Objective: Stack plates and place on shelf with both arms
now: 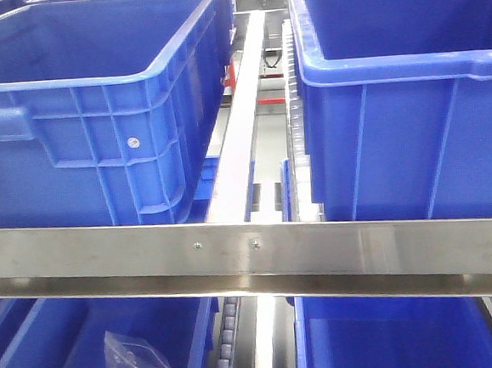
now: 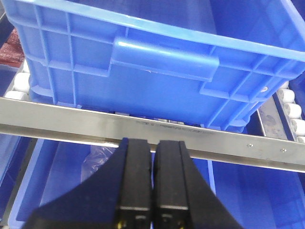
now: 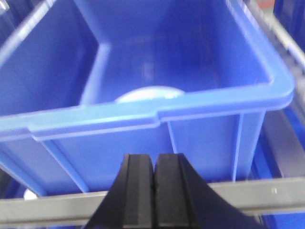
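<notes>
On the upper shelf level, two blue crates: left crate (image 1: 95,110), right crate (image 1: 409,94), parted by a pale rail (image 1: 241,116) and fronted by a steel crossbar (image 1: 251,252). Inside the crate facing the right wrist view, a pale plate (image 3: 148,94), only its upper arc visible over the near wall; second plate not seen. Left claw (image 2: 153,181) pressed shut, empty, just before the crossbar. Right claw (image 3: 153,191) likewise shut, empty, short of the crate wall. Likely risks: collision of shut fingers with wall or crossbar on entry; glossy low rim prone to slipping from a shallow pinch.
</notes>
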### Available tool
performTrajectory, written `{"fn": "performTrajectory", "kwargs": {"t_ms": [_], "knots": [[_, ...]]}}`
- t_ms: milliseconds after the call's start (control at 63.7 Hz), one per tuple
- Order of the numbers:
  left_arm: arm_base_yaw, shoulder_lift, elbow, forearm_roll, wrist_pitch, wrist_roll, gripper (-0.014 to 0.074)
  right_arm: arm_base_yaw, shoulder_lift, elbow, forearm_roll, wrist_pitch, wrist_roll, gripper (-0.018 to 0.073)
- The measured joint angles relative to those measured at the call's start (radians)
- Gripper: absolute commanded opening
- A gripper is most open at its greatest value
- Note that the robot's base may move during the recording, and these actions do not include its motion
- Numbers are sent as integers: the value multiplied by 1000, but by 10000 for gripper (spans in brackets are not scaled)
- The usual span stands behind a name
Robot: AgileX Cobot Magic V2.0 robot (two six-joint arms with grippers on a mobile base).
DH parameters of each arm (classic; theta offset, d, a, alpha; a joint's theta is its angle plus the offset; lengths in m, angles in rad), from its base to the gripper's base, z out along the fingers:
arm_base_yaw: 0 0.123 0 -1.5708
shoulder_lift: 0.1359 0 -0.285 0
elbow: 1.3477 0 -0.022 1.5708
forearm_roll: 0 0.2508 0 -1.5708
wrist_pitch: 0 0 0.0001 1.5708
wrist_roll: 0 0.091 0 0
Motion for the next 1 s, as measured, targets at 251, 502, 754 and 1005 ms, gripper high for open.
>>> {"fn": "performTrajectory", "kwargs": {"t_ms": [251, 502, 754, 1005], "knots": [[0, 0, 0, 0, 0, 0, 97, 0, -197, 145, 0, 0, 0, 55], [0, 0, 0, 0, 0, 0, 97, 0, -227, 207, 0, -53, 0, 55], [0, 0, 0, 0, 2, 0, 97, 0, -227, 207, 0, -74, 0, 55], [0, 0, 0, 0, 2, 0, 97, 0, -227, 207, 0, -85, -12, 55]]}}
